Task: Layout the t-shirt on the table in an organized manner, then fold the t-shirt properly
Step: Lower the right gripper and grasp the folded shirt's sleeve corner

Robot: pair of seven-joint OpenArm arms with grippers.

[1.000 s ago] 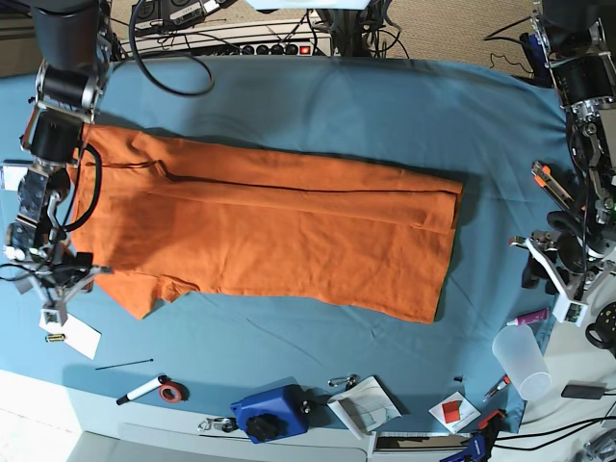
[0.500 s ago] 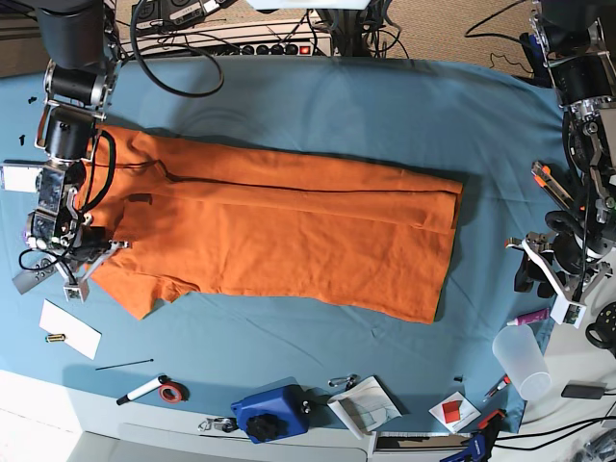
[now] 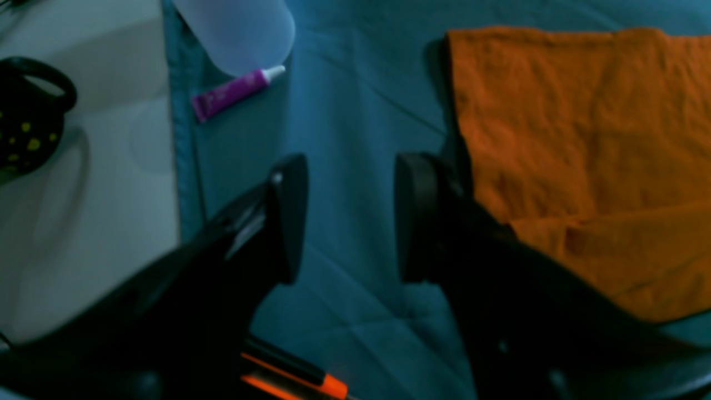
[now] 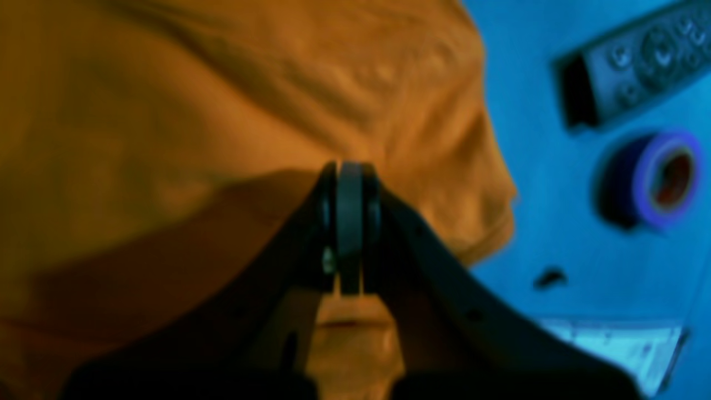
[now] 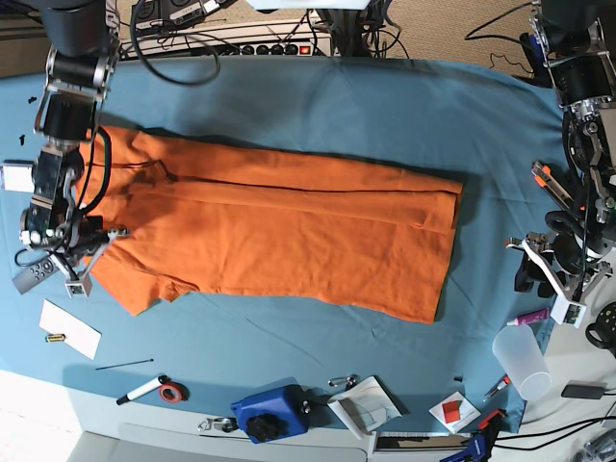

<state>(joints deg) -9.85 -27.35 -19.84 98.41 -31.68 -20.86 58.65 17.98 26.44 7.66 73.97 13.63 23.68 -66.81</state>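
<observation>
The right gripper (image 4: 349,244) is closed tight, its jaws pressed together above the orange t-shirt (image 5: 279,226); I cannot tell if cloth is caught between them. The t-shirt lies partly folded on the table (image 5: 385,106). The left gripper (image 3: 347,219) stands open and empty, to the right of the t-shirt in the base view.

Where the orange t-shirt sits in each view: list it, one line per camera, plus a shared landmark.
Base: the t-shirt spans the table's middle, left to centre-right.
Left wrist: its end fills the upper right.
Right wrist: it fills the left and centre behind the shut right gripper.
Shared landmark: the teal tablecloth.
</observation>
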